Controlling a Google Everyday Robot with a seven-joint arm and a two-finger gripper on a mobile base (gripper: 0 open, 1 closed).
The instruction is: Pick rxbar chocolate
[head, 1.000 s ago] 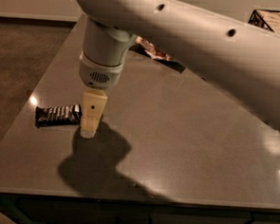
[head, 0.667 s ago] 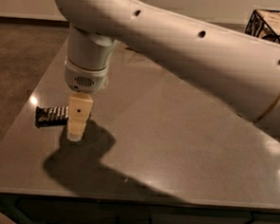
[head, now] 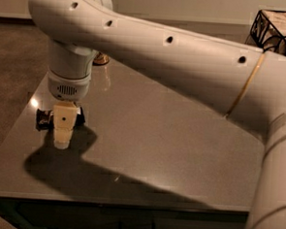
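Hand [head: 62,139] hangs at the left of the frame, low over the grey surface [head: 161,137], directly in front of the rxbar chocolate [head: 43,119]. Whether the hand is open, closed or gripping anything cannot be told. The dark bar lies flat near the surface's left edge, its long axis running left to right. A moment earlier the hand was at the bar's right end; now it covers the bar's middle, leaving only both ends showing.
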